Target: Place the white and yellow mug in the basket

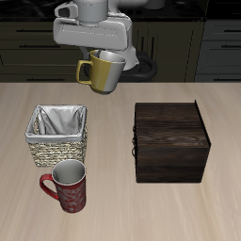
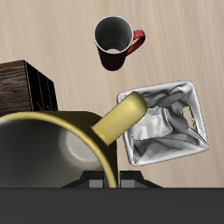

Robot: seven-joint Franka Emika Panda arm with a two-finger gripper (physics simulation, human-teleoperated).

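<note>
The white and yellow mug (image 1: pixel 103 72) hangs tilted in the air above the table's back area, its yellow handle pointing toward the basket side. My gripper (image 1: pixel 110 56) is shut on the mug's rim, fingers mostly hidden by the mug. In the wrist view the mug (image 2: pixel 61 149) fills the close foreground, with its pale inside and yellow handle showing. The woven basket (image 1: pixel 56 135), lined with grey-white cloth, stands on the table below and nearer the front edge than the mug. From the wrist camera the basket (image 2: pixel 166 122) lies just beyond the mug's handle.
A dark red patterned mug (image 1: pixel 68 185) stands upright close in front of the basket, seen as the red mug (image 2: pixel 116 41) by the wrist camera. A dark brown wooden box (image 1: pixel 170 140) sits beside the basket, with a gap between them.
</note>
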